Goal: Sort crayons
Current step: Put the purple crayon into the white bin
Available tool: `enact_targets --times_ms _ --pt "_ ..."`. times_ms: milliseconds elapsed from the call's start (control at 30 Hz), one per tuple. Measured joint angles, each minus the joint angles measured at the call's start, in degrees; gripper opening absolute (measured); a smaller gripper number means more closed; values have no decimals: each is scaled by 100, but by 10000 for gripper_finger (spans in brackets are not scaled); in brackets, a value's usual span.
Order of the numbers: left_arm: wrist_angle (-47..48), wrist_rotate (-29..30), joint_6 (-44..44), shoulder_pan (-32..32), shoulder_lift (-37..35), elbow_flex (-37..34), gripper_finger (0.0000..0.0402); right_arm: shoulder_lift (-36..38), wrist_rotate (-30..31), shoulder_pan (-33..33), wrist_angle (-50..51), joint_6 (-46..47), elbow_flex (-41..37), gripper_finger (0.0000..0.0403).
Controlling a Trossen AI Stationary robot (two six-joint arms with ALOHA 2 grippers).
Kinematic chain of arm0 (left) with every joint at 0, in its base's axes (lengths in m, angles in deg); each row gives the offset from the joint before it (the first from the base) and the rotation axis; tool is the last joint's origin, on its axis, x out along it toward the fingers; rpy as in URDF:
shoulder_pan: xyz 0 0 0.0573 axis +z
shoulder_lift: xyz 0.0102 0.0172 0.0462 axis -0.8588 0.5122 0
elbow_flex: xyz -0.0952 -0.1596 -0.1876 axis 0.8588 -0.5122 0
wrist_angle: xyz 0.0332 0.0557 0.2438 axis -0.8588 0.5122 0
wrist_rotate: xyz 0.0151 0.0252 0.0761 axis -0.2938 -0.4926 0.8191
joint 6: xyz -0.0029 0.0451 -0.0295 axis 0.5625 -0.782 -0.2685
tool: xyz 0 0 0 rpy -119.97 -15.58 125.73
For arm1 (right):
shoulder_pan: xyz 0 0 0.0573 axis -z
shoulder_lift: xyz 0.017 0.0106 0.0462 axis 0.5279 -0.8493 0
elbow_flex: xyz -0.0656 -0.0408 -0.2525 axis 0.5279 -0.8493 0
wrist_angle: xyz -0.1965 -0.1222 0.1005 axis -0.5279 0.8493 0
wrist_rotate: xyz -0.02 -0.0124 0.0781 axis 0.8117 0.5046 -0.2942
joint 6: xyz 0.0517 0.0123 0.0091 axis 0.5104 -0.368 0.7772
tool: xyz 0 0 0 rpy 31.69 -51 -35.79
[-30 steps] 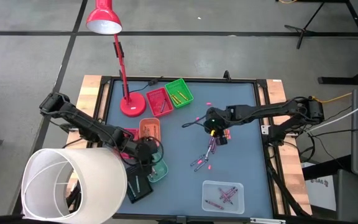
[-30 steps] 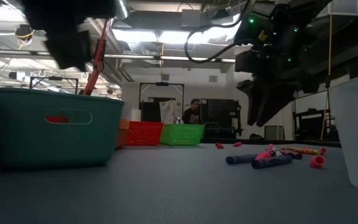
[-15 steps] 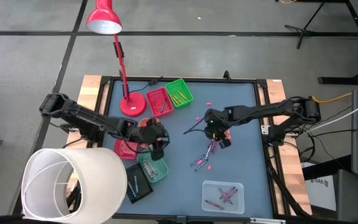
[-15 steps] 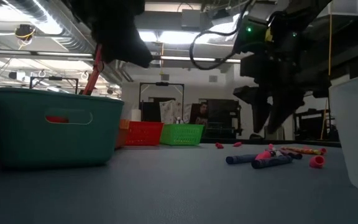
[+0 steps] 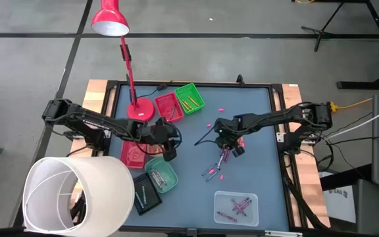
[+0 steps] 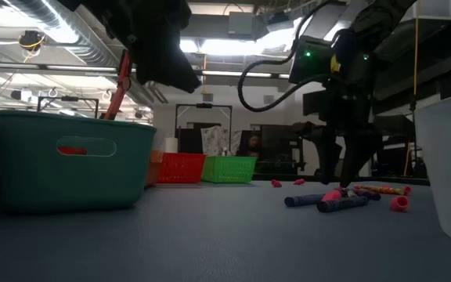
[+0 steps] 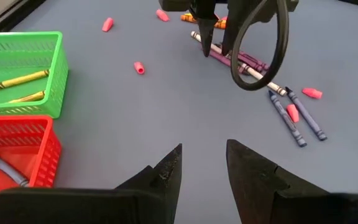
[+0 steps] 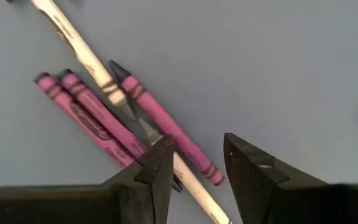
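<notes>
Reading from your left:

Left arm change: your left gripper point(image 5: 170, 150) has swung away from the teal tray point(image 5: 161, 176) within the last second and now hangs over bare mat near the table's middle, beside the pink tray point(image 5: 134, 153). That suggests its last drop-off is over and it is stopping to wait beside the trays.

Left gripper state: its fingers point(image 7: 168, 174) stand slightly apart with only table between them; it holds nothing.

Sorted so far: yellow crayons point(image 5: 188, 103) lie in the green tray point(image 5: 197, 96), and a grey-blue one point(image 7: 3, 167) lies in the red tray point(image 5: 159, 102).

Right arm change: your right gripper point(image 5: 225, 146) has come down from above the pile onto the loose crayons point(image 5: 218, 162) at mid-table. You seem to be at the start of the next pick.

Right gripper state: its fingers point(image 8: 156, 168) are parted a little, straddling a magenta crayon point(image 8: 166, 134) and a white one point(image 8: 79, 53). They look close to the wax, but I cannot tell whether they touch it; nothing is pinched yet.

Still to sort: purple, blue and pink pieces point(image 7: 291, 112) lie scattered around that pile, with purple ones already sorted into the clear tub point(image 5: 221, 197) at the near edge.
</notes>
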Motion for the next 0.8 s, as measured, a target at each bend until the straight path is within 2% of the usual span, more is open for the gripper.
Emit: enact_targets --times_ms 467,800 --pt "0 -23 -4 38 2 0 110 0 644 3 11 -297 0 140" --pt "0 -23 -4 36 2 0 110 -40 546 3 13 -758 0 140"
